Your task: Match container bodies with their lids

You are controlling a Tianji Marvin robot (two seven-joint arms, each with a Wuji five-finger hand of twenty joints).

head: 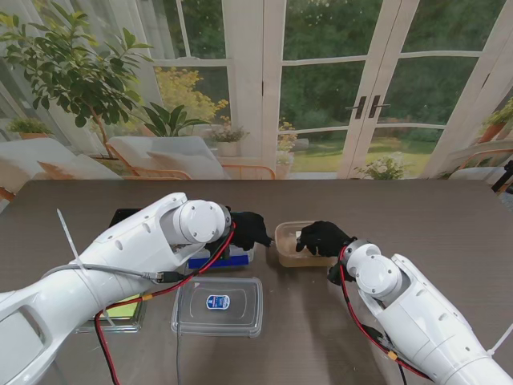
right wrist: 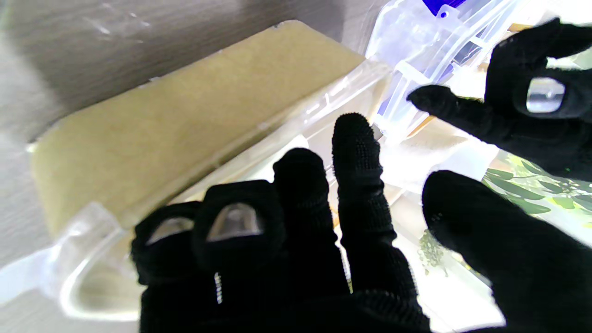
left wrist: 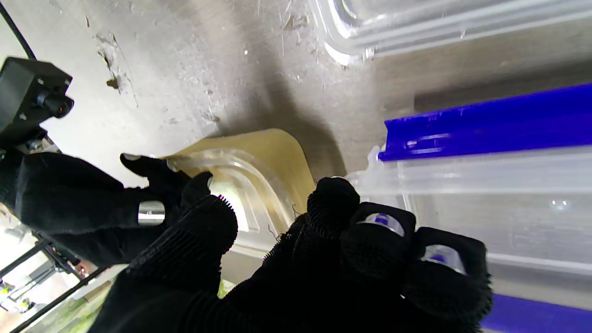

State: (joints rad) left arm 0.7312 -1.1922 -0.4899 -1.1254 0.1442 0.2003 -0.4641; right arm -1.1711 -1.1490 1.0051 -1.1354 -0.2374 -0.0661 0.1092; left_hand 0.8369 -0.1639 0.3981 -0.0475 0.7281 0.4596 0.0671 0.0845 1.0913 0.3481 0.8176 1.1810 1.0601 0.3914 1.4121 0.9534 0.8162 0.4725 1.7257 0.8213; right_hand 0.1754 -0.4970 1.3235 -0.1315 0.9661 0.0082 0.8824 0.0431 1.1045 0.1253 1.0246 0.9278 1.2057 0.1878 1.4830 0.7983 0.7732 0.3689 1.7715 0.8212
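A tan see-through container [head: 290, 249] [left wrist: 273, 152] [right wrist: 185, 120] stands at the table's middle. My right hand [head: 322, 238] [right wrist: 300, 240] lies over its right part, and its fingertips [left wrist: 152, 169] hang over the opening. Left of it lies a clear box with blue trim [head: 228, 258] [left wrist: 485, 120] [right wrist: 416, 51]. My left hand [head: 248, 228] [left wrist: 323, 259] [right wrist: 532, 106] sits over the box's right end with fingers curled, and its index tip reaches toward the tan container. A clear lid with a blue label [head: 218, 305] [left wrist: 416, 27] lies nearer to me.
A container with a green part [head: 124, 314] sits at the near left, half under my left arm. Farther off on the left, a black object [head: 128, 215] shows beside the left forearm. The table's far edge [head: 256, 181] runs before the windows.
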